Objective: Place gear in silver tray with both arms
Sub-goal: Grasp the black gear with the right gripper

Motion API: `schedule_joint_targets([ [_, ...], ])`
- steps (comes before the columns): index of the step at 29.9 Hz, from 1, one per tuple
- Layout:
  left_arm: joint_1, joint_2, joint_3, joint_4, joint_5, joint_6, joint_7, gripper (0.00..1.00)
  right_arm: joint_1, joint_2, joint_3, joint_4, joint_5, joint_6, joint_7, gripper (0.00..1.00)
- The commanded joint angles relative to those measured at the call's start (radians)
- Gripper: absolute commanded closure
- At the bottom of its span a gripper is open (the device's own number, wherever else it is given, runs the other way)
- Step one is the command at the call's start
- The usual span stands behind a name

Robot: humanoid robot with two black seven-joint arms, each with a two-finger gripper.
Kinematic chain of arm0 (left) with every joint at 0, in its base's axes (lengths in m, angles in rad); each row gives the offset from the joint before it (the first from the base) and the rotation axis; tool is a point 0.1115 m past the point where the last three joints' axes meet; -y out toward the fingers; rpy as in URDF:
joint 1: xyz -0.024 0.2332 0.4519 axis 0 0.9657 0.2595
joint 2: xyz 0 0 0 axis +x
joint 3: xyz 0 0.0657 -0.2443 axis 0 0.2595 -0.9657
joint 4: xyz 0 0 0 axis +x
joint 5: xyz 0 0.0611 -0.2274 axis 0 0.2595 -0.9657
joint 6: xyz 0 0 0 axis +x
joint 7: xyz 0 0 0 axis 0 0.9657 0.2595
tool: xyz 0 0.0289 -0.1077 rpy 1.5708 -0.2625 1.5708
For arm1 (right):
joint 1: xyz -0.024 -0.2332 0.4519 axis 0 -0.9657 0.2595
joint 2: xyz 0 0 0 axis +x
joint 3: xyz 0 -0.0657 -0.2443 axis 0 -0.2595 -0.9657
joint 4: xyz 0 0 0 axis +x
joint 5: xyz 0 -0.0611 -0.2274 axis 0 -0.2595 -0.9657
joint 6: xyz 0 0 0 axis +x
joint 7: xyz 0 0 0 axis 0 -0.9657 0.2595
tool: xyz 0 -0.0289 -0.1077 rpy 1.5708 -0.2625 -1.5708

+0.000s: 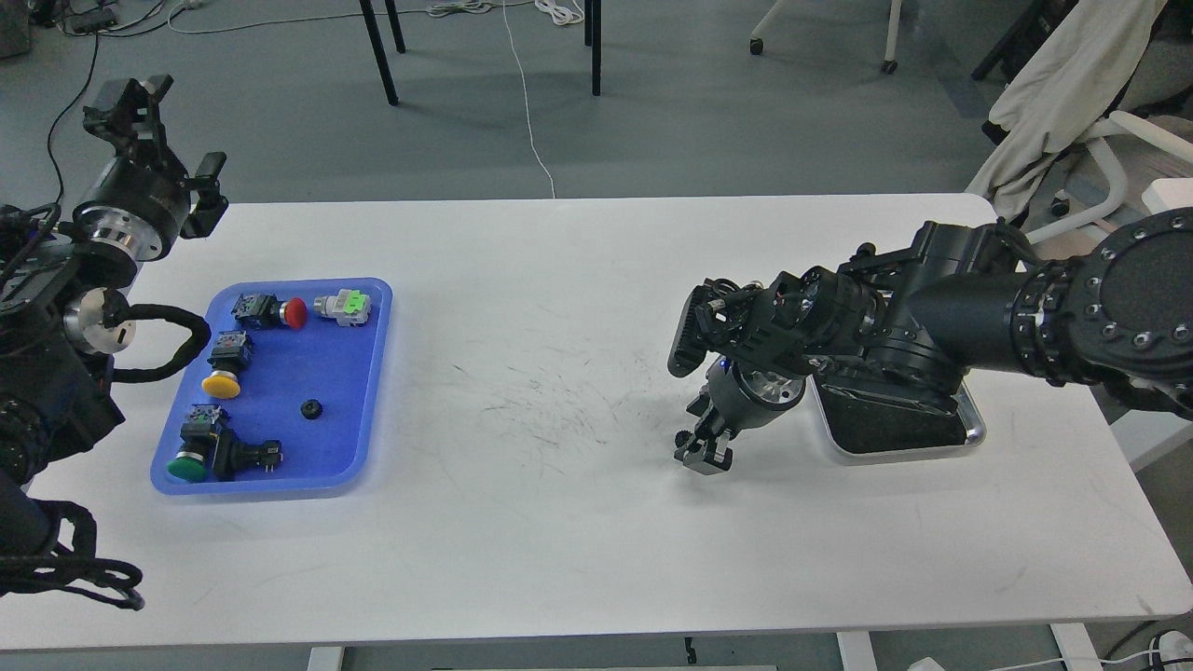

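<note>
Black gear lies untouched in the blue tray, far from the silver tray under the right arm; neither left end effector nor right end effector holds it, so pickup comes first

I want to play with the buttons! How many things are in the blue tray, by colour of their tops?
In the blue tray:
Red button: 1
Yellow button: 1
Green button: 1
Black button: 1
Green-and-silver part: 1
Small black gear: 1
Total: 6

Push buttons in blue tray
</note>
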Motion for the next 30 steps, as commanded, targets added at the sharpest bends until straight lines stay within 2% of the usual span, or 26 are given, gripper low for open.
schedule_joint_targets([
  [1, 0.0, 0.003, 0.001, 0.0, -0.001, 0.0, 0.0, 0.02, -0.009, 0.005, 0.001, -0.012, 0.001, -0.004, 0.0, 0.43],
  [6, 0.0, 0.006, 0.001, 0.0, -0.001, 0.0, 0.0, 0.02, -0.009, 0.01, 0.001, -0.014, 0.001, -0.009, 0.0, 0.43],
  [8, 0.0, 0.006, 0.001, 0.0, -0.001, 0.0, 0.0, 0.02, -0.009, 0.01, 0.003, -0.014, 0.001, -0.01, 0.0, 0.46],
  [10, 0.0, 0.006, 0.001, 0.0, -0.001, 0.0, 0.0, 0.02, -0.01, 0.013, 0.003, -0.014, 0.002, -0.015, -0.001, 0.53],
  [15, 0.0, 0.006, 0.002, 0.0, -0.001, 0.0, 0.0, 0.02, -0.009, 0.013, 0.003, -0.01, 0.002, -0.016, 0.0, 0.56],
  [19, 0.0, 0.006, 0.002, 0.0, 0.0, 0.0, 0.0, 0.02, -0.007, 0.013, 0.003, -0.007, 0.001, -0.016, 0.005, 0.64],
  [27, 0.0, 0.006, 0.004, 0.0, 0.0, 0.0, 0.001, 0.02, -0.001, 0.013, 0.003, -0.001, 0.001, -0.016, 0.011, 0.67],
  [30, 0.0, 0.005, 0.005, 0.002, 0.0, 0.0, 0.001, 0.02, 0.001, 0.013, 0.005, 0.006, 0.002, -0.015, 0.019, 0.73],
])
